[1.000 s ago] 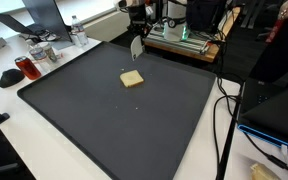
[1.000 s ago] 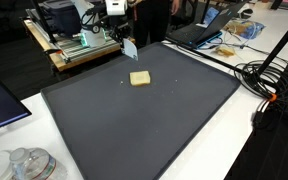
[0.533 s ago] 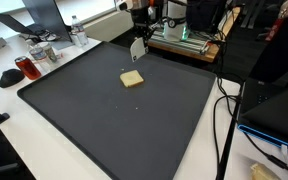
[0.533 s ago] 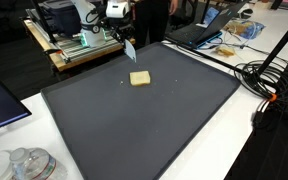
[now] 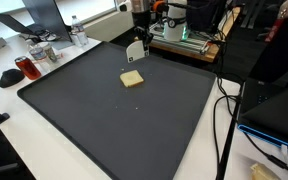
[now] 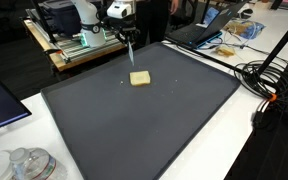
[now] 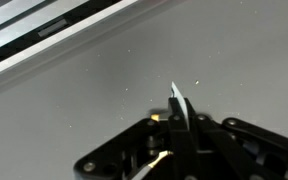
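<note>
Holding: the gripper (image 5: 140, 38) has its fingers pressed together on a thin white piece (image 5: 136, 48), which sticks out past the fingertips. The wrist view shows it almost edge-on, as a pale sliver.
Piece: it hangs from the gripper and, as far as both exterior views show, stays clear of the surface beneath. Its material cannot be told.
Nearest thing: a tan block (image 5: 132, 79) lies flat below the gripper, a little out from it toward the mat's middle, and apart from the piece.
Surface: a dark mat (image 5: 104, 130) lies under the gripper, which hangs near one edge of it.
Grip care: only a small part of the piece seems to sit between the fingers, so a firm, even pinch and slow wrist moves look wise. Any lowering is best made straight down, so the free edge meets what lies below squarely rather than bending or sliding out.
Behind the gripper: a wooden stand with machinery (image 6: 59, 55) sits off the mat.
Well apart: cables (image 6: 269, 90) lie to the side.
</note>
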Robot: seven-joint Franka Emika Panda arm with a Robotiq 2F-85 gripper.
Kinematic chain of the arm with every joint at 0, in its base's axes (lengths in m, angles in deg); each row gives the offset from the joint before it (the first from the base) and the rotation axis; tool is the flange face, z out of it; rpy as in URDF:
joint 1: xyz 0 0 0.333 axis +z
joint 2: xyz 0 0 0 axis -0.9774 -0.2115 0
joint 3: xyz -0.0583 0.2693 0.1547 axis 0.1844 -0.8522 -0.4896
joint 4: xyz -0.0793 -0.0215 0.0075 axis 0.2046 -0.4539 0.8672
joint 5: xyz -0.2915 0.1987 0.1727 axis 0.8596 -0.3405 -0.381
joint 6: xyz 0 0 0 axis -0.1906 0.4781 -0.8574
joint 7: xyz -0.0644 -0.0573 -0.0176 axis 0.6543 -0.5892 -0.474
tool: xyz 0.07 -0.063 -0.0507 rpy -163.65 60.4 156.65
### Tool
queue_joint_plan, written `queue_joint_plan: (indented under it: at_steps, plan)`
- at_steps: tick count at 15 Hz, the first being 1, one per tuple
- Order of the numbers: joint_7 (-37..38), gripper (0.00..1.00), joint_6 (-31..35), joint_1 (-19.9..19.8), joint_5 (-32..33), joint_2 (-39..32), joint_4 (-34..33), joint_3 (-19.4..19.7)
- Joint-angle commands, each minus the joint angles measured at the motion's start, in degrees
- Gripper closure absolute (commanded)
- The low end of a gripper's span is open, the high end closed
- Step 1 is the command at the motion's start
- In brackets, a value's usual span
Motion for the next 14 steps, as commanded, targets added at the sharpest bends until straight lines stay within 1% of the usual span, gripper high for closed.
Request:
queue_joint_plan:
  at_steps: [1, 3, 8, 11, 14]
  plan:
    - [9.4, 0.99, 0.5, 0.3, 4.7, -4.5, -3.6, -0.7]
    - [12.4, 0.99, -0.2, 0.8, 6.5, -6.6, -5.6, -0.6]
    - [15.4, 0.99, -1.2, 2.5, 10.1, -12.7, -10.8, 1.0]
    - [16.0, 0.99, -1.1, 3.5, 11.5, -15.8, -13.0, 2.7]
    - [15.4, 0.99, -1.4, 4.2, 11.6, -17.7, -14.1, 4.7]
